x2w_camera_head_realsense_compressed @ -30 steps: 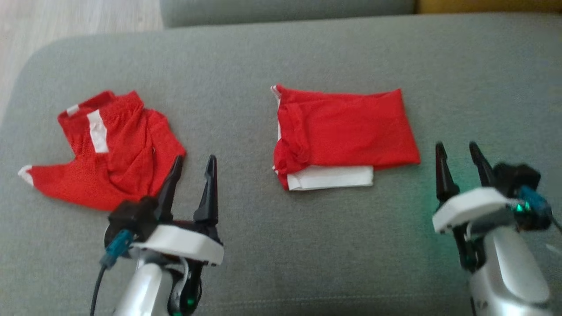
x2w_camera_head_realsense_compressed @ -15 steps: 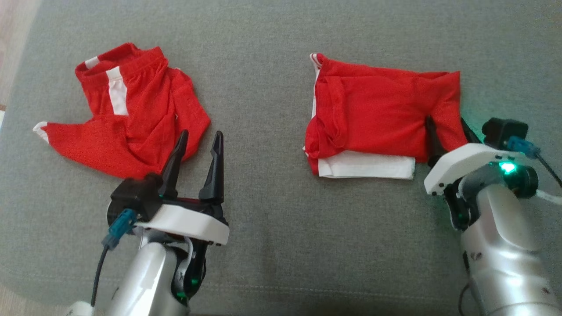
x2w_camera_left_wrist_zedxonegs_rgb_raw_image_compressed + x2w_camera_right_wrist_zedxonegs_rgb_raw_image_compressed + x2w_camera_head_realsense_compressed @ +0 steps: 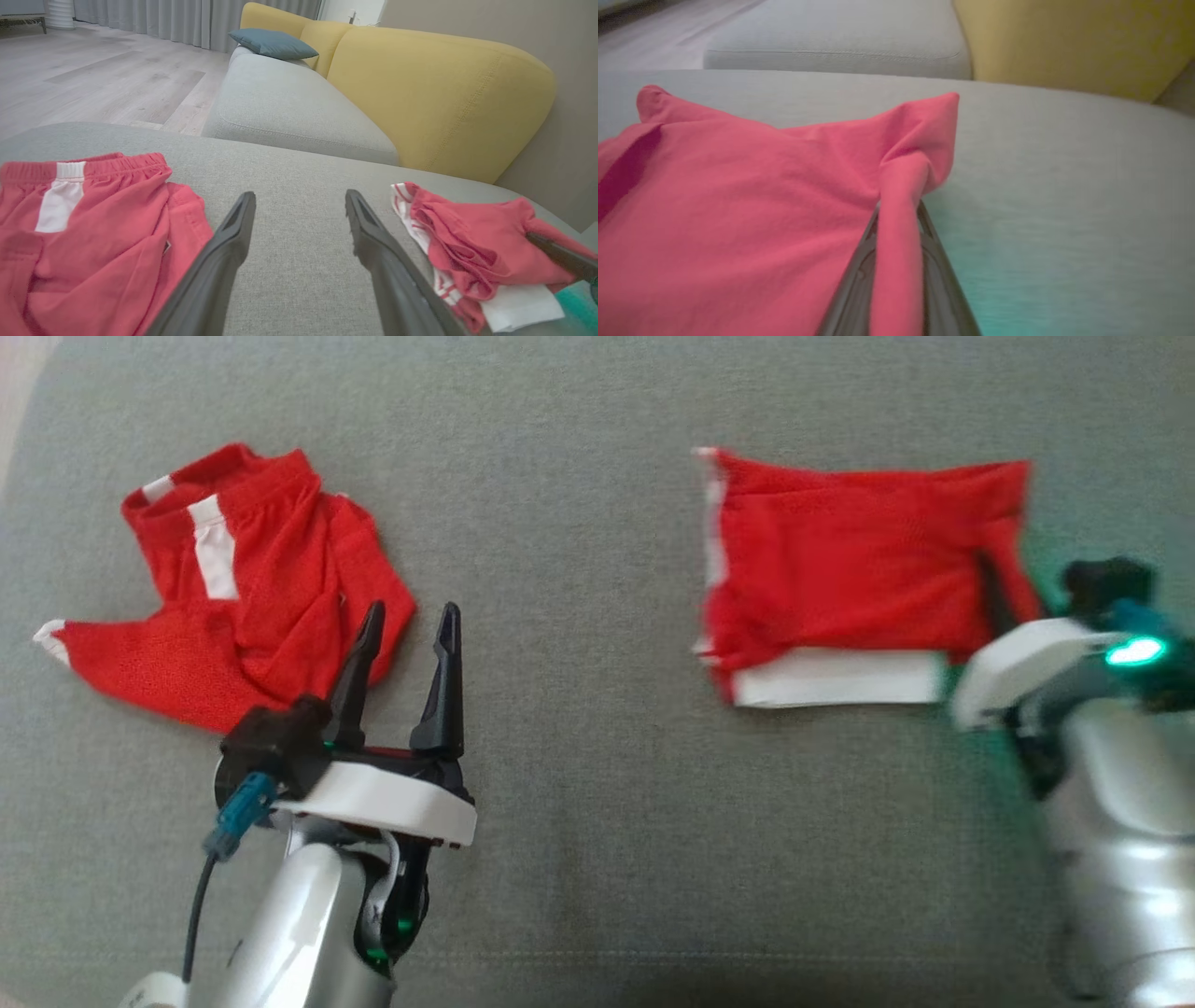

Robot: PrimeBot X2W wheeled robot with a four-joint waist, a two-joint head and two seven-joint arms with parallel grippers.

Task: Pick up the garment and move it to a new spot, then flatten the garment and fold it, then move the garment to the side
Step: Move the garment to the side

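The right gripper (image 3: pixel 899 210) had closed within the last second. Its jaws, open and short of the cloth before, were now pinched tight on a ridge of red fabric at the right edge of the folded garment (image 3: pixel 840 569). The rest of it lay flat ahead and to their left on the grey cushion (image 3: pixel 579 821). That grip probably began the move aside. The left gripper (image 3: pixel 408 616) stood wide open and empty, the crumpled garment (image 3: pixel 243 607) just beyond its left finger.

Folded red garment (image 3: pixel 859 569), corner seemingly pinched.
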